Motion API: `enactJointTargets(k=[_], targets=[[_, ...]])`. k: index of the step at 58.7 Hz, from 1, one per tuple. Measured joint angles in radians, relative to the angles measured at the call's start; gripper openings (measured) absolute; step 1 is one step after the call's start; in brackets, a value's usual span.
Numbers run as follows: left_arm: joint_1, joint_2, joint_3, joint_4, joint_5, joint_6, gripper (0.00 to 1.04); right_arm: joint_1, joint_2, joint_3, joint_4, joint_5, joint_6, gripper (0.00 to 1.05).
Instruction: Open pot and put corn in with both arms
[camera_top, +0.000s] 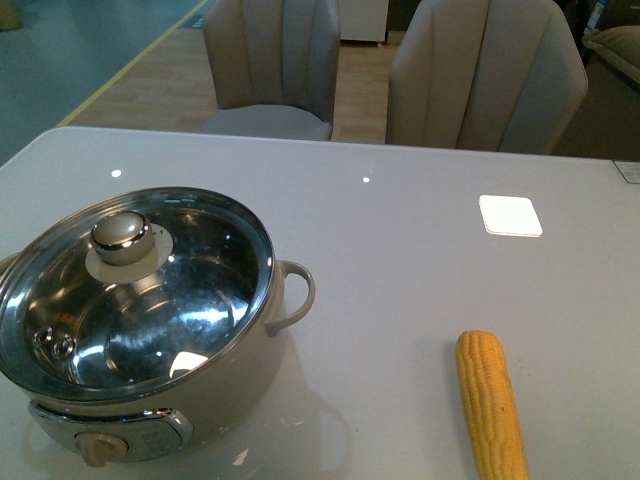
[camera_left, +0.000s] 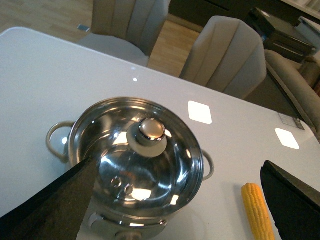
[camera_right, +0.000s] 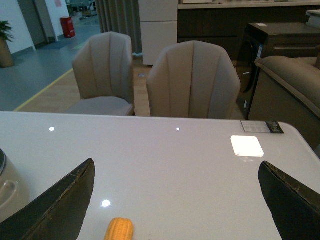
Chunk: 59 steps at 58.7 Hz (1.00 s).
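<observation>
On the table (camera_top: 400, 230), lidded pot (camera_top: 245, 362); corn (camera_top: 490, 405) outside

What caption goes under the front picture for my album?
Pot with lid on at left, corn at right, on a white table.

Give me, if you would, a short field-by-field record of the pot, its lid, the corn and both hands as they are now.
pot: cream electric pot on the white table, on the robot's left
lid: glass, seated on the pot; knob not gripped
corn: one yellow cob lying on the table right of the pot, apart from it
left hand: open, empty, facing the lid
right hand: open, empty, corn tip in view between its fingers
progress: pot not yet opened, corn not yet in
</observation>
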Motion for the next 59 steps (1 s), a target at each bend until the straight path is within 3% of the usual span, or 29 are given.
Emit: enactJointTargets(k=[9,21,37,59], targets=[[-0.104,0.349,0.021,0.301,-0.068,0.073,0.98,0.000,0.000,0.000,0.000,0.000,0.000,0.96],[-0.109,0.849,0.122,0.649,-0.112,0.197,0.98,0.000,0.000,0.000,0.000,0.000,0.000,0.96],[-0.130,1.185,0.248,0.837,-0.142,0.240,0.98,0.000,0.000,0.000,0.000,0.000,0.000,0.96],[-0.129,1.504,0.362,0.967,-0.154,0.270,0.98,0.000,0.000,0.000,0.000,0.000,0.000,0.96]])
